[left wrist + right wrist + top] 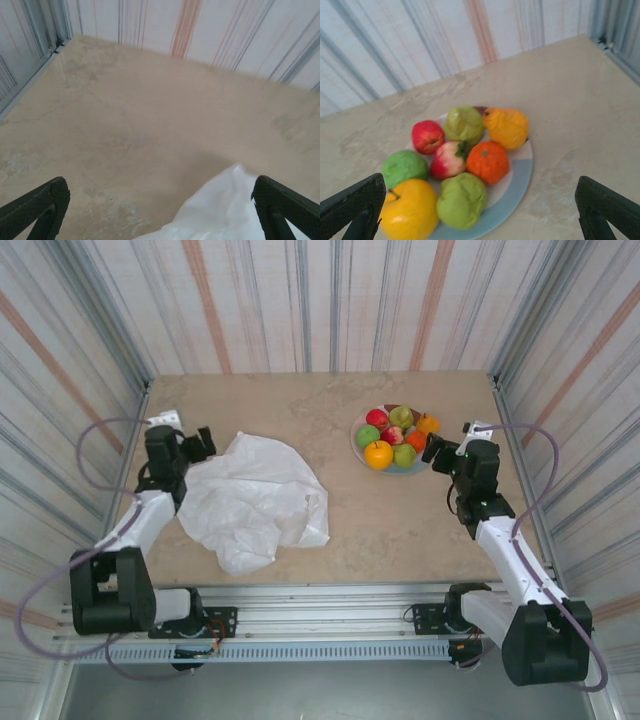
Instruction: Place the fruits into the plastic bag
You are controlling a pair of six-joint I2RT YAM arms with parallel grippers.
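Fruits (pixel 392 435) all heaped on plate (pixel 354 443), far right of desk (pixel 360 520); plastic bag (pixel 255 502) crumpled at left, well apart from plate. Right wrist view lets eight fruits be counted: green, red, orange, yellow. Left wrist view catches bag corner between its fingers. Left pincer (pixel 203 445) at bag edge, right pincer (pixel 435 452) beside plate, both wide open, holding nothing.

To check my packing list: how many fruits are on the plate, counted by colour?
Green fruits: 3
Red fruits: 2
Yellow or yellow-orange fruits: 2
Orange fruit: 1
Total: 8, all on the plate
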